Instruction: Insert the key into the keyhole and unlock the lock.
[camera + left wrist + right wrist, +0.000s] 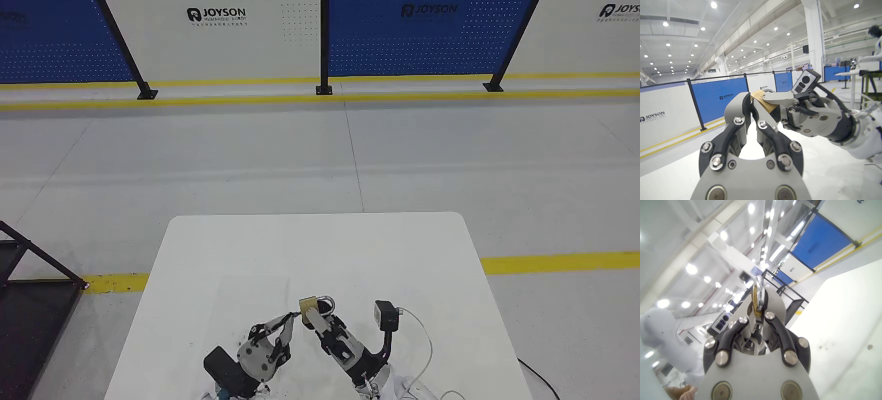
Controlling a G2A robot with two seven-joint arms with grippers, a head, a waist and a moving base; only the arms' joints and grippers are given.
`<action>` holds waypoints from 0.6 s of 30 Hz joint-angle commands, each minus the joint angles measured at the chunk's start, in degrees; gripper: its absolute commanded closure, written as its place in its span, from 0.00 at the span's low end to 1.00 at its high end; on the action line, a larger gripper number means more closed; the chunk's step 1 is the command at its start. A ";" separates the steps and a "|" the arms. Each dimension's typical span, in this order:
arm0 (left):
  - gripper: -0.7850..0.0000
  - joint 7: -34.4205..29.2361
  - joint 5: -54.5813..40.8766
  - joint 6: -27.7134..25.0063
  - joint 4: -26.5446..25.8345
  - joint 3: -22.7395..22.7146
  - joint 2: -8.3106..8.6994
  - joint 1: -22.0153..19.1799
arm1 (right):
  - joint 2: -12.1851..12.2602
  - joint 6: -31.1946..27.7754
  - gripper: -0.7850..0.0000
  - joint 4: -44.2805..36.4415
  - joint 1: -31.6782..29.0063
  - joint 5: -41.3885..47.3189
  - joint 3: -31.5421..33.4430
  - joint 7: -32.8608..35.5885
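Observation:
A brass padlock (309,302) with a silver shackle (760,291) is held above the near middle of the white table (400,250). My right gripper (317,316) is shut on the padlock, its fingers (778,97) clamping the brass body (761,98). My left gripper (751,106) sits just beside it, shut, with its tips against the padlock's end. The key is almost wholly hidden between the left gripper's dark pads (746,106). In the top view the left gripper (288,322) meets the padlock from the left.
A white cable (422,345) loops off the right arm near the table's front edge. Bare tabletop (848,313) stretches away behind the padlock. Blue and white barrier panels (420,35) stand across the floor beyond the table.

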 commanded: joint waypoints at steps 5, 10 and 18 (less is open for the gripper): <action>0.07 -1.49 -7.71 -6.21 -0.96 0.18 0.20 0.97 | -0.01 -0.48 1.00 0.12 0.10 -0.34 0.25 -0.92; 0.00 -6.11 -20.52 -17.65 -3.32 -1.04 0.78 3.46 | 0.16 -1.22 1.00 0.43 0.32 -0.64 1.05 -0.80; 0.00 -22.65 -43.38 -32.90 -5.59 -5.17 2.46 7.98 | 0.84 -4.18 1.00 0.31 0.51 -3.30 2.14 2.63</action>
